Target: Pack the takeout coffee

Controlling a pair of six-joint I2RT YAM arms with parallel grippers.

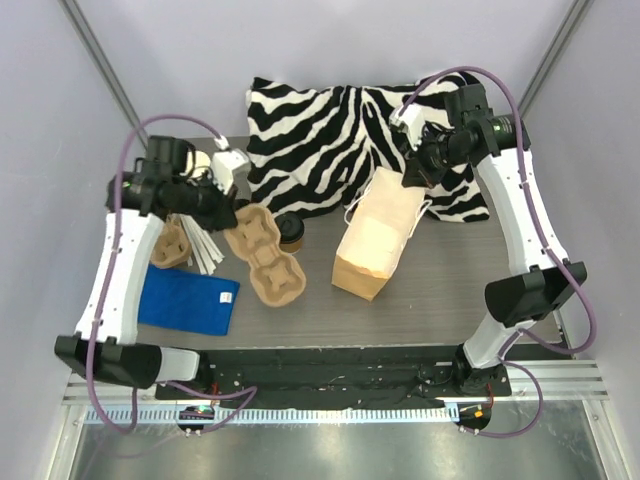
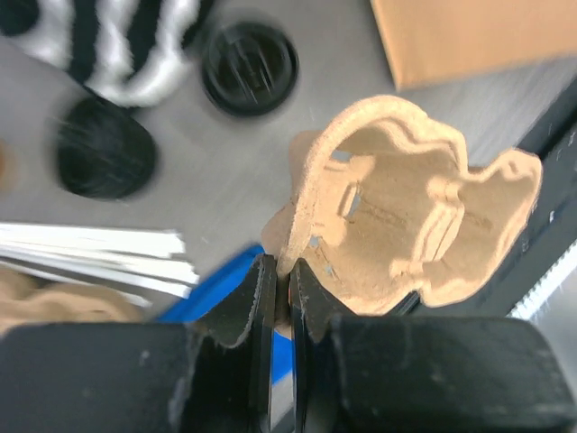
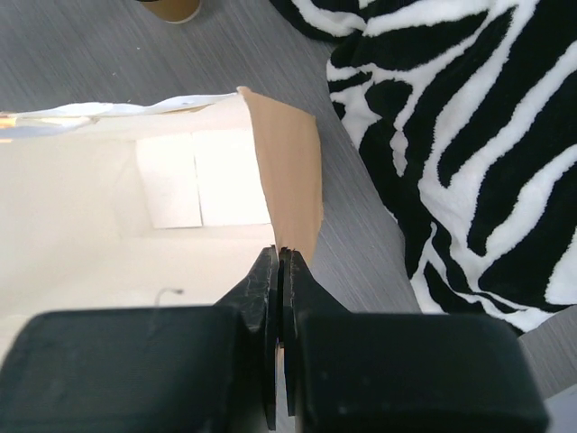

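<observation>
Takeout coffee (image 1: pixel 291 231): brown cup under a black lid, upright on the grey worktop (image 1: pixel 430 310), between the pulp cup carrier (image 1: pixel 265 255) and the paper bag (image 1: pixel 375 245), just beside the edge of the zebra-striped cloth (image 1: pixel 330 130). Nothing grips it.

Left tool (image 2: pixel 280 271): fingers pressed together on the rim of the cup carrier at its far end. In the wrist view the carrier is tilted, with its pockets open to the camera.

Right tool (image 3: pixel 279 262): fingers pinched on the top edge of the paper bag, whose mouth is open and pale inside.

Other items: blue cloth (image 1: pixel 188 300) flat at the front left; bundle of white strips (image 1: pixel 205 250) beside the left arm; blurred black round object (image 2: pixel 106 147) near the coffee.
</observation>
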